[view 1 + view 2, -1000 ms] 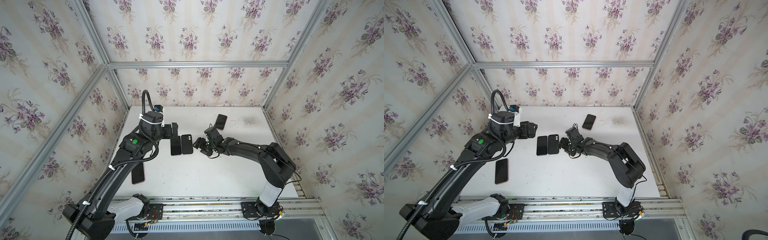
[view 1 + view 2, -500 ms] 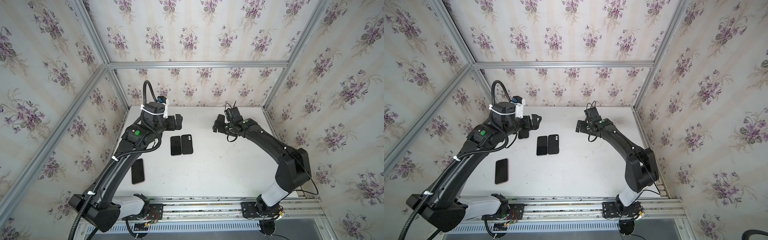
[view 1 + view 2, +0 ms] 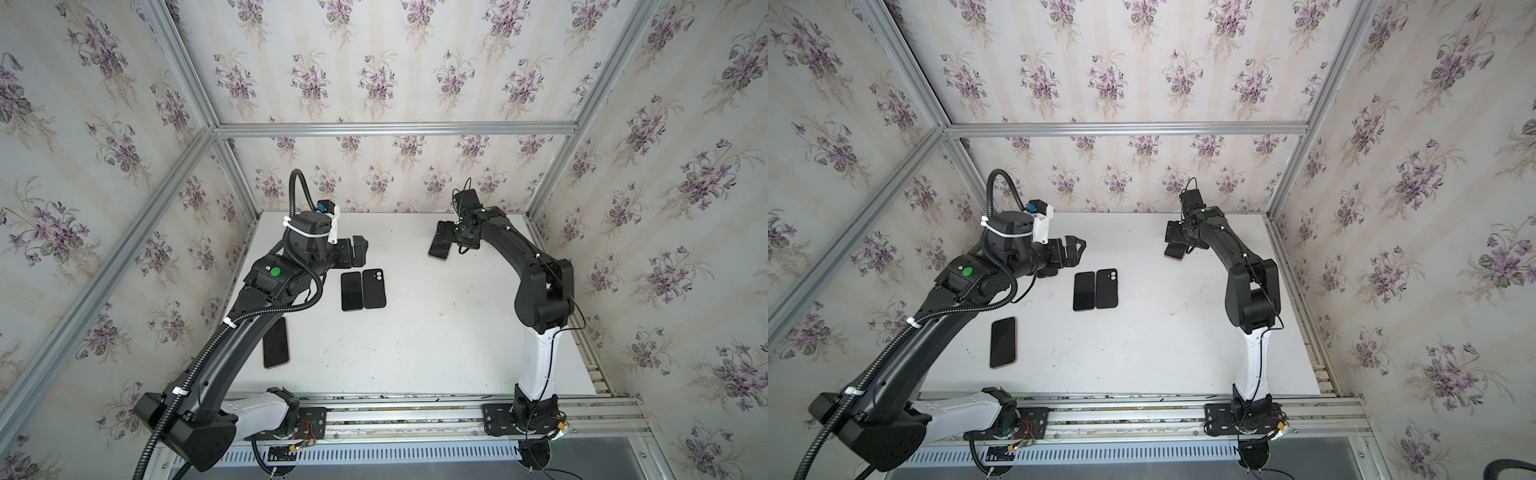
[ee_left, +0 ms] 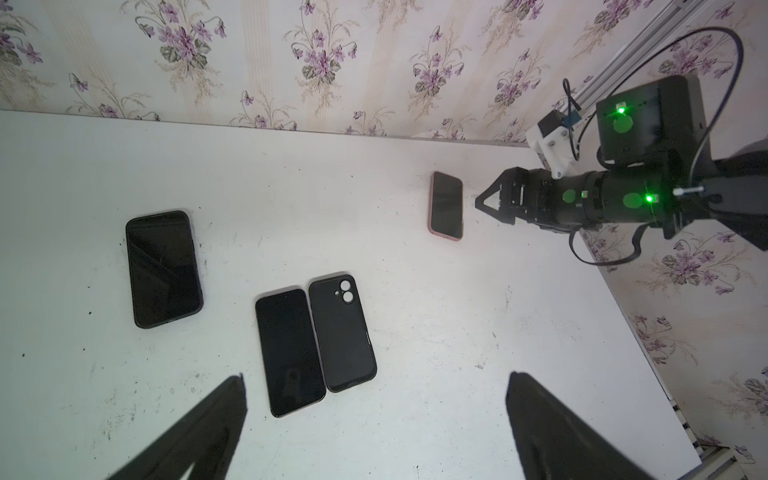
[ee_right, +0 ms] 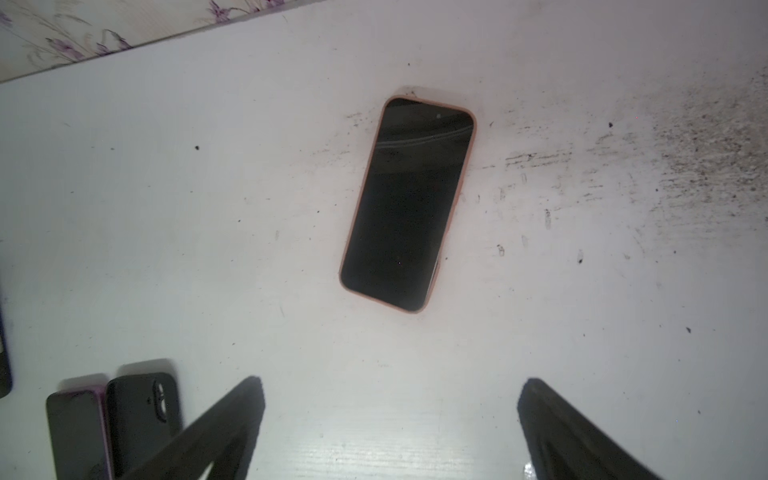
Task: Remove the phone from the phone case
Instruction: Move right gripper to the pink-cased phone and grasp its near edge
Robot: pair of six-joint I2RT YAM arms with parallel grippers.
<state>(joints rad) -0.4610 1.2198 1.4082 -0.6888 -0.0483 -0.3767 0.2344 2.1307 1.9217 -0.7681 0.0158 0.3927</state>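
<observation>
Both grippers hang spread wide and empty above the white table. In both top views a bare phone lies screen-up near the table's middle, with an empty black case touching its right edge, camera cutouts toward the back wall. The left gripper hovers just left of and behind the pair, jaws released, touching neither; its wrist view shows phone and case side by side ahead of the fingers. Toward the back right, the right gripper hangs jaws parted near a pink-cased phone that lies flat and screen-up, clear of both fingers. A black-cased phone rests under the left arm, mostly hidden in both top views. Another phone lies near the front left edge, well apart from the rest.
</observation>
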